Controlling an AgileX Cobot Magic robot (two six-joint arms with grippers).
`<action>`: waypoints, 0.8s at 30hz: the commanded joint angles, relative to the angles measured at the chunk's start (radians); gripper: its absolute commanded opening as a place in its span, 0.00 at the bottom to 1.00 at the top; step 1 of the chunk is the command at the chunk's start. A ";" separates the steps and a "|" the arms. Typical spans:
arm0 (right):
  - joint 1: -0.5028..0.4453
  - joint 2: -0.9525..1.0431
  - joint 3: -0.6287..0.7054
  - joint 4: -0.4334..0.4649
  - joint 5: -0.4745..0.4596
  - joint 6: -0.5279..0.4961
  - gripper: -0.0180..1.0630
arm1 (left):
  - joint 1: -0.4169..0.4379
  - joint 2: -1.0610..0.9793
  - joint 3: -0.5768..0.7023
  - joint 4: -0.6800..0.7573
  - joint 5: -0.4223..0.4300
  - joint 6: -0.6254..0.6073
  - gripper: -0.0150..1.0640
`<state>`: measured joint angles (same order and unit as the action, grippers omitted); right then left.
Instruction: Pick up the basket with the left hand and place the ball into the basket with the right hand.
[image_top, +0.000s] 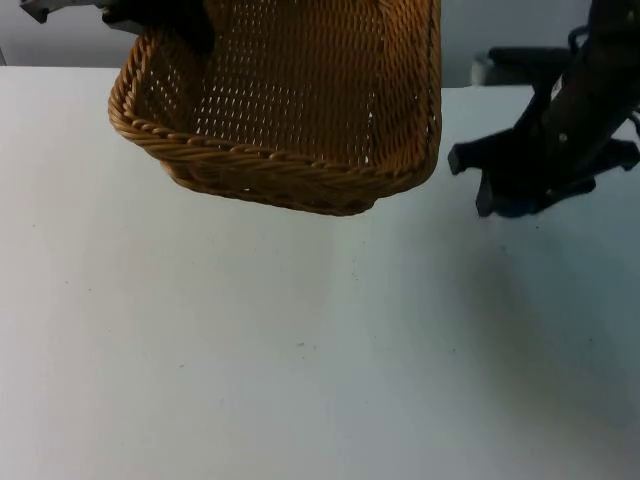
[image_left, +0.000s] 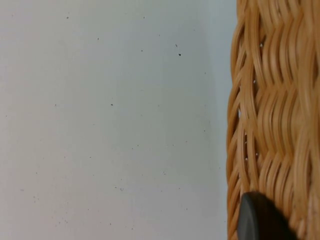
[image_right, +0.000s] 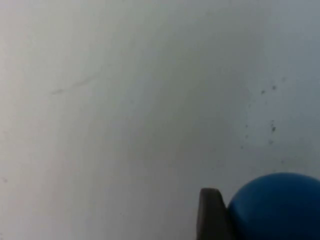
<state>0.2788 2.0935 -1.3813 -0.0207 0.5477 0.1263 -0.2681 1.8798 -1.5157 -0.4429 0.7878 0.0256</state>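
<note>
The near part of the white table (image_top: 300, 380) is bare, with lots of room to move. Farther back, in the upper middle of the top view, the basket (image_top: 290, 110) hangs in the air, tipped so its open side faces the camera. Its long side runs left to right. It is brown woven wicker with little holes and a thick braided rim. The left gripper (image_top: 170, 25), at the upper left, holds it by the far left rim; one black fingertip (image_left: 260, 220) presses on the weave. At the upper right, well apart from the basket, the right gripper (image_top: 515, 195) is closed on the ball (image_right: 277, 207), which is round, smooth and blue.
</note>
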 joint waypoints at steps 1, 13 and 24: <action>0.003 -0.075 -0.008 -0.004 0.004 -0.005 0.01 | -0.003 -0.008 -0.005 -0.026 -0.007 -0.006 0.01; 0.088 -0.484 -0.008 -0.083 0.063 -0.005 0.01 | -0.003 -0.008 -0.005 -0.026 -0.010 -0.006 0.01; 0.302 -0.513 -0.008 -0.081 -0.054 -0.109 0.01 | -0.003 -0.008 -0.005 -0.026 -0.010 -0.006 0.01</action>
<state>0.5610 1.5754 -1.3829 -0.0997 0.5192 0.0281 -0.2681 1.8798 -1.5157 -0.4429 0.7897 0.0256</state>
